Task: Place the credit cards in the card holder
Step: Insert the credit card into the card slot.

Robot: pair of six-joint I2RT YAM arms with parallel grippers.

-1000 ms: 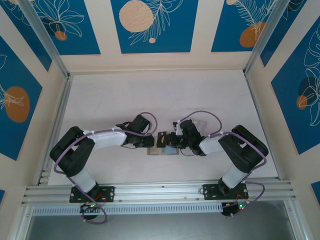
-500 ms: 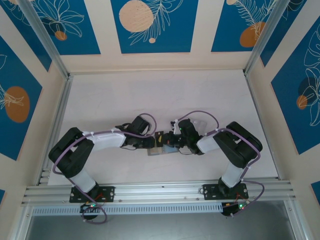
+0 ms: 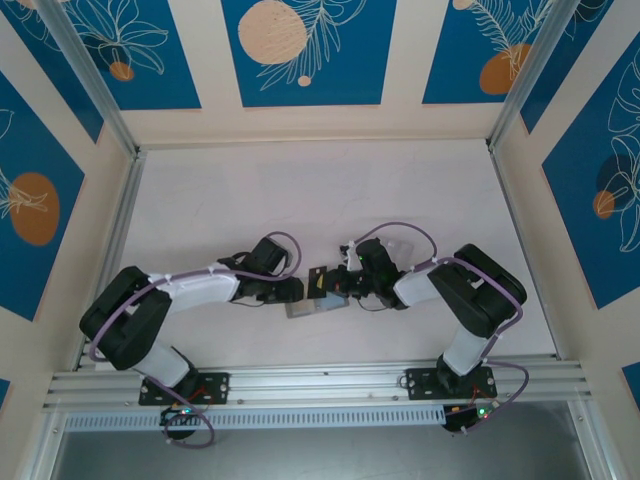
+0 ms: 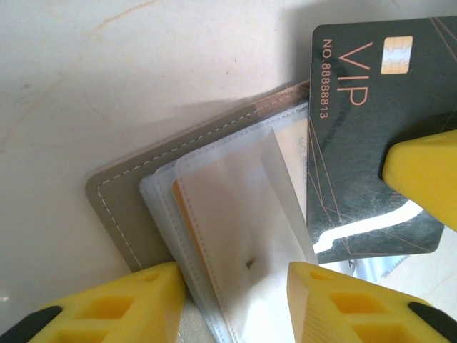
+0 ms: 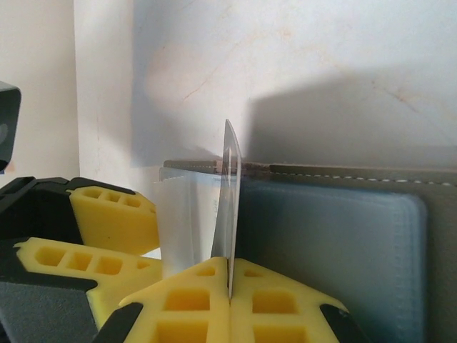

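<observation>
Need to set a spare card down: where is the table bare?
Bare: the table from the back wall to the arms. Crowded: mid-table, where left gripper and right gripper meet at the card holder.

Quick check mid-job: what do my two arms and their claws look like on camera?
The left arm and right arm have black joints, white forearm shells and looping purple cables. Each base carries a small green light. The left claw and right claw have yellow fingers with square cut-out cells on black mounts.
</observation>
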